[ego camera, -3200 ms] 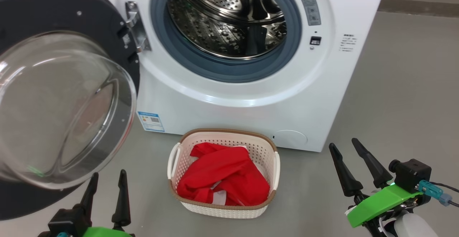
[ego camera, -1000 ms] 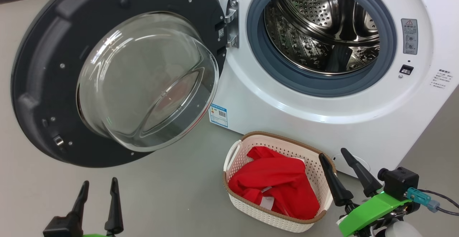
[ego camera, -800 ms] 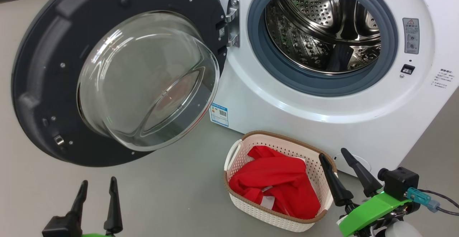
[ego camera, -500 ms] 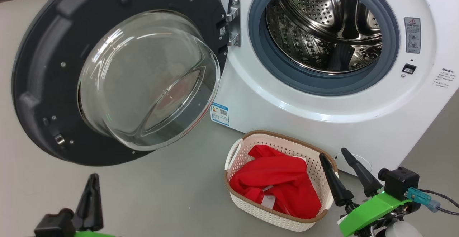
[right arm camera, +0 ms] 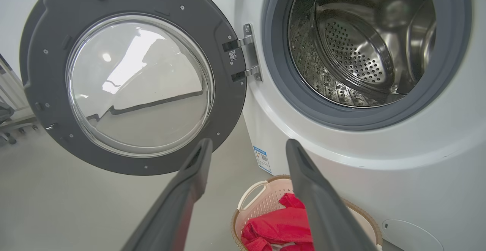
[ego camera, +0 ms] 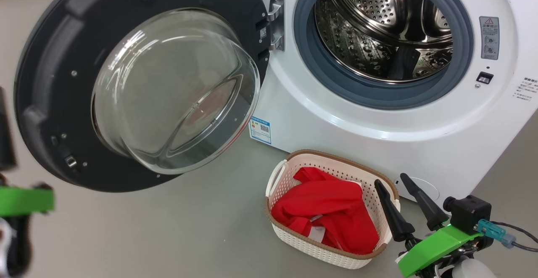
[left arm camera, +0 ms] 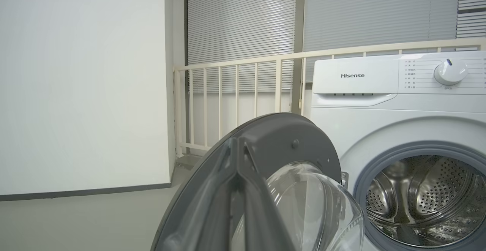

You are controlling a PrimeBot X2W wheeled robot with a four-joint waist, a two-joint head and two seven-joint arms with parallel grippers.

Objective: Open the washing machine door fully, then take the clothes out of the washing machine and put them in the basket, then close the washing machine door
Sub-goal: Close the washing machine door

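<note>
Near: right gripper (ego camera: 391,181) low at right, fingers spread wide, empty, tips in front of the basket (ego camera: 336,155) rim. left gripper (left arm camera: 238,148): fingers pressed together, nothing between. Basket on floor before the washing machine (ego camera: 357,143), red clothes (ego camera: 328,210) inside, white tag showing. washing machine door (ego camera: 46,59) swung open leftward. blue sticker (ego camera: 260,129): QR code, text unreadable. warning label (ego camera: 489,37): red triangle. Top panel reads "Hisense" (left arm camera: 352,75), beside dial (left arm camera: 450,71).
</note>
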